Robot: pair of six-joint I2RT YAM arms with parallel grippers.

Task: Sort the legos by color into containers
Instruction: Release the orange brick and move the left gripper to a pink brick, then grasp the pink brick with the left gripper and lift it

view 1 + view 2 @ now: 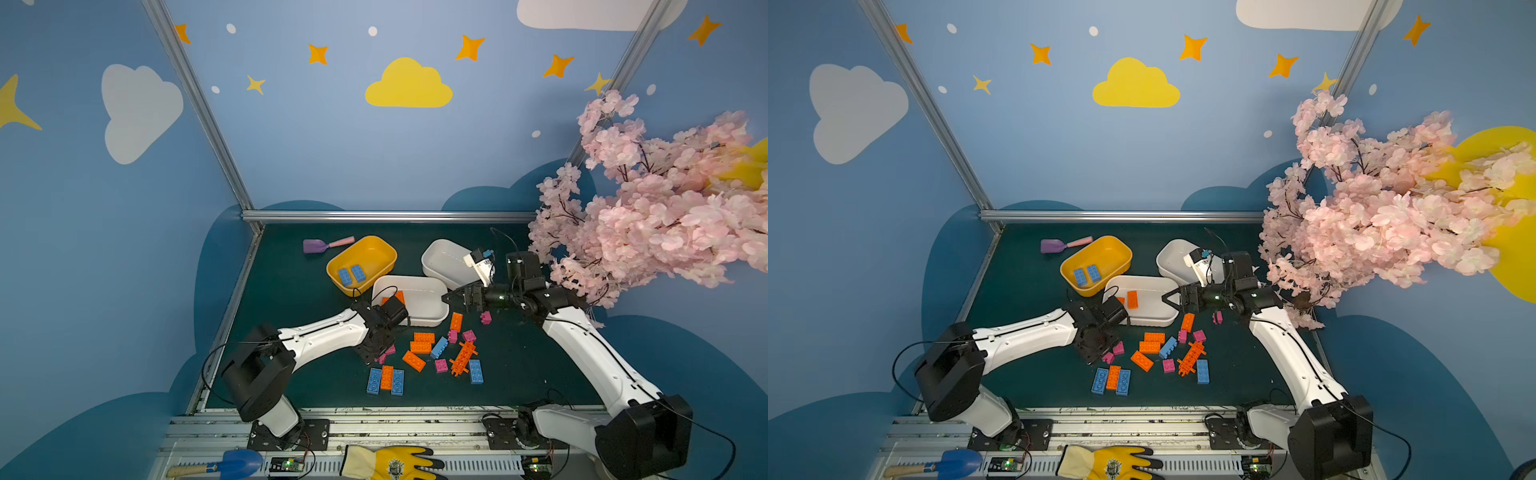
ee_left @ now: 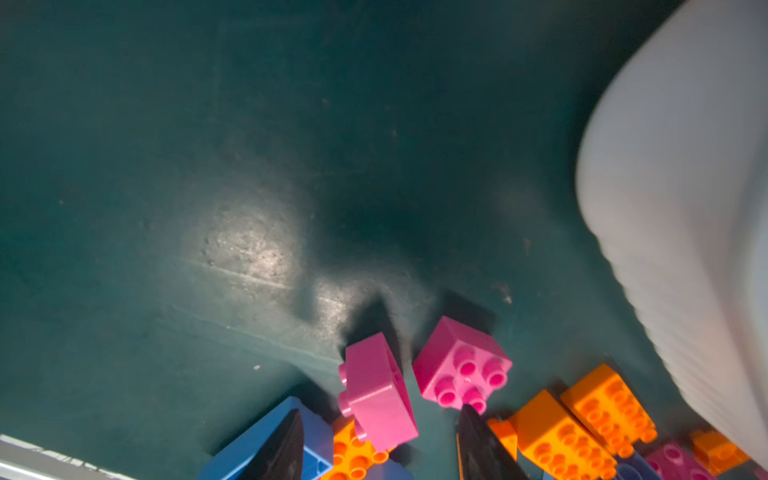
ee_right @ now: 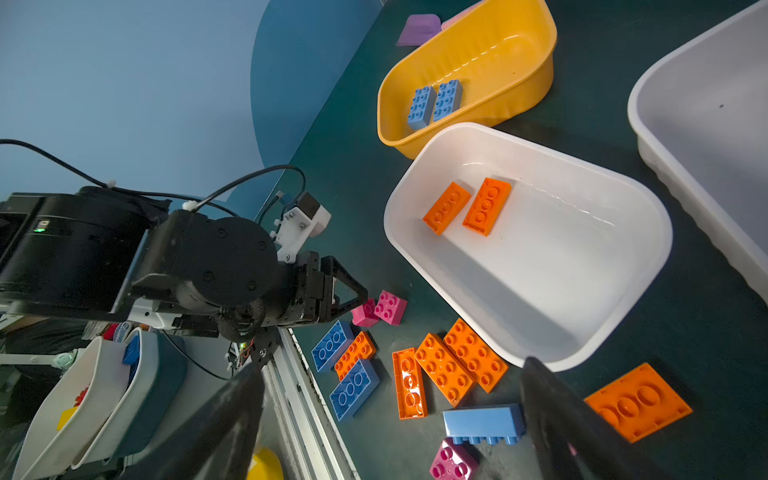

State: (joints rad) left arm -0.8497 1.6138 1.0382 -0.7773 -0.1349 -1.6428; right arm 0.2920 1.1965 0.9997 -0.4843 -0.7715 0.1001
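A glove (image 1: 390, 464) and a trowel (image 1: 232, 463) lie on the front rail. Just past it, on the green tabletop (image 1: 291, 299), the loose legos (image 1: 422, 343) cluster near the middle. Closest is a blue-orange-blue trio (image 1: 386, 379) lying side by side. Behind that are orange bricks, a blue one on its edge, pink squares and the spiky orange piece (image 1: 463, 358). Farther back, a lone orange brick (image 1: 456, 322) and a lone pink brick (image 1: 485, 318) lie by the near white tub (image 1: 422, 299).

The left gripper (image 2: 381, 409) points down at the cluster's left edge. Its fingers (image 2: 278, 453) stand apart on either side of a pink brick (image 2: 378, 395) tipped onto its side. A gap shows between the brick and each finger, so nothing is gripped. A second pink brick (image 2: 461, 365) sits just beside it, at one fingertip.

The right gripper (image 3: 393, 363) hangs over the right end of the near white tub, fingers spread wide and empty. That tub holds two orange bricks (image 3: 467, 205). Just behind it to the left, the yellow tub (image 1: 374, 253) holds two blue bricks (image 1: 351, 275) side by side. The far white tub (image 1: 442, 259) stands to the right of the yellow one, partly hidden by the right arm's wrist camera. A purple scoop (image 1: 326, 245) lies at the yellow tub's far left corner. Pink blossom branches (image 1: 644, 208) overhang the back right corner.
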